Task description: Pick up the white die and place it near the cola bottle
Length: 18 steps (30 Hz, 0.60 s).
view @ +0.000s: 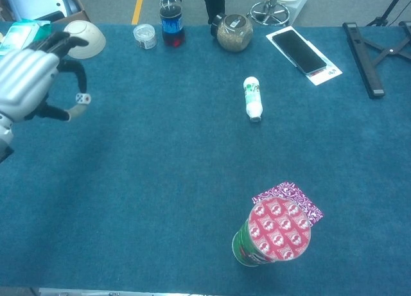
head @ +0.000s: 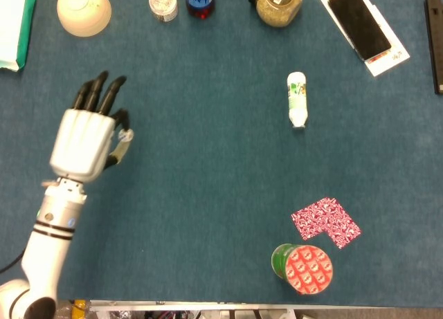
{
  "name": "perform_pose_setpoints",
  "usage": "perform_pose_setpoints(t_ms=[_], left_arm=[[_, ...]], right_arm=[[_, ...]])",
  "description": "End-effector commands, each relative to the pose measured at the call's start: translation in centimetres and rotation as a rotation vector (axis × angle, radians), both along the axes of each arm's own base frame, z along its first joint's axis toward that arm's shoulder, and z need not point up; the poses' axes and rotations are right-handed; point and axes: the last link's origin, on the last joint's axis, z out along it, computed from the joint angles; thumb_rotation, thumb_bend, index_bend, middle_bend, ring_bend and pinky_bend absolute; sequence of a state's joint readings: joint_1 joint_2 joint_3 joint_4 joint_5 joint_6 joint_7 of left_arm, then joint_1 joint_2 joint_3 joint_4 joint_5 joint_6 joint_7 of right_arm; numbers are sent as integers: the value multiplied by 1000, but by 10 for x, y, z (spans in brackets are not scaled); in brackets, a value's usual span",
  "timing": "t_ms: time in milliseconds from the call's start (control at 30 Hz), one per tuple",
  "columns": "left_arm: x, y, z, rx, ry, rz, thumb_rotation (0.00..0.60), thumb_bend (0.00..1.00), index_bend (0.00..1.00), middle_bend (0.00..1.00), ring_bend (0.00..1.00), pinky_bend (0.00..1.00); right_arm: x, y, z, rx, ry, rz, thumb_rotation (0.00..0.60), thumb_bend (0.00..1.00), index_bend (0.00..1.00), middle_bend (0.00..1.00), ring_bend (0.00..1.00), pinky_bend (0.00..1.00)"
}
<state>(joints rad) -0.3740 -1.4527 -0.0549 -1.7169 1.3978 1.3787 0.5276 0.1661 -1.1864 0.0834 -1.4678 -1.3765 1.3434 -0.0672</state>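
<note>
My left hand point(head: 86, 140) point(view: 29, 78) is raised above the table at the left and pinches the white die point(view: 82, 99) point(head: 125, 135) between thumb and a finger, the other fingers spread. The die has black pips. The cola bottle point(head: 199, 1) point(view: 171, 20) stands upright at the far edge, well beyond and to the right of the hand. My right hand appears in neither view.
Near the cola bottle stand a small capped jar point(head: 163, 3) and a round glass jar point(head: 279, 4). A cream bowl point(head: 84, 11) lies upside down at far left. A white bottle point(head: 297, 99) lies mid-table. A phone point(head: 360, 23), patterned cloth point(head: 325, 221) and red-lidded can point(head: 304, 267) sit right.
</note>
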Motion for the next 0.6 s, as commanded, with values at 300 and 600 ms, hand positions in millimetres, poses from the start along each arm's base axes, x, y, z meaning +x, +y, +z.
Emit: perform_pose_setpoints(t_ms=[300, 600], left_arm=[[-12, -8, 14, 49, -28, 18, 600, 266, 572, 113, 5, 131], [15, -21, 46, 145, -110, -50, 600, 251, 457, 93, 0, 131]], right_arm=[[-3, -2, -8, 23, -6, -16, 600, 49, 386, 278, 215, 485], [-8, -1, -11, 31, -21, -30, 600, 49, 386, 278, 215, 485]])
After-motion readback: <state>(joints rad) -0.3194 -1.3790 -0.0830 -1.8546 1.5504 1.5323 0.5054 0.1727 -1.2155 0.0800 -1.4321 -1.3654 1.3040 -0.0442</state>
